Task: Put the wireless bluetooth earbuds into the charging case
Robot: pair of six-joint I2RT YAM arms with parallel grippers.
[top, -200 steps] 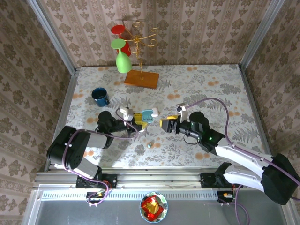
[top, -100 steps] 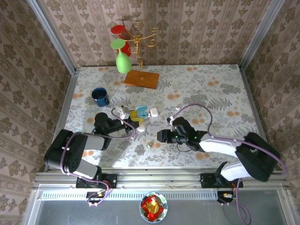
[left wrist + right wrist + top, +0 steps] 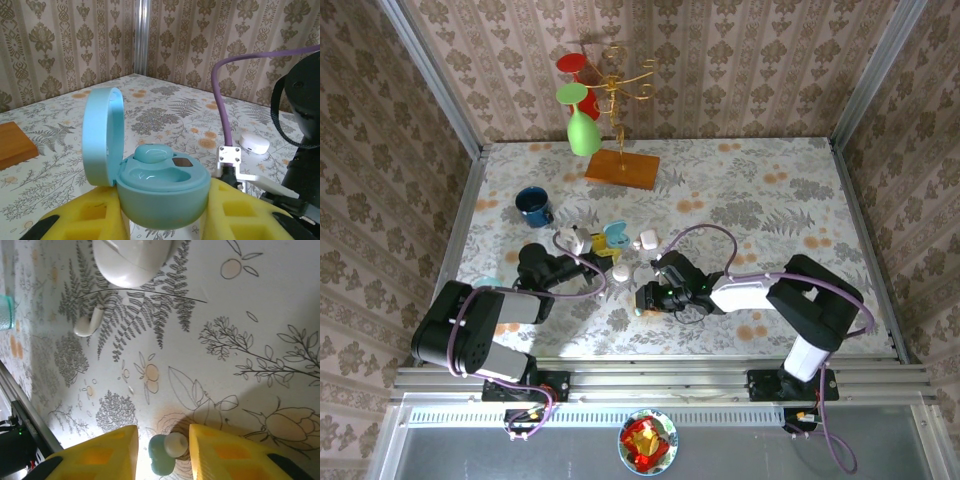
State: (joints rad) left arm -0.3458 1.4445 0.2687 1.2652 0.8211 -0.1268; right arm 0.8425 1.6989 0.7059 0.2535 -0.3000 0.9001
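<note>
Reaching low, right gripper [image 3: 162, 435] straddles teal earbud [image 3: 159, 462]; left gripper [image 3: 164, 222] holds charging case [image 3: 162, 187].

no legible text, no labels or brands, no numbers or signs

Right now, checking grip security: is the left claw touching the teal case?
Touching. Left wrist view shows the teal case wedged between yellow fingers of the left claw.
</note>
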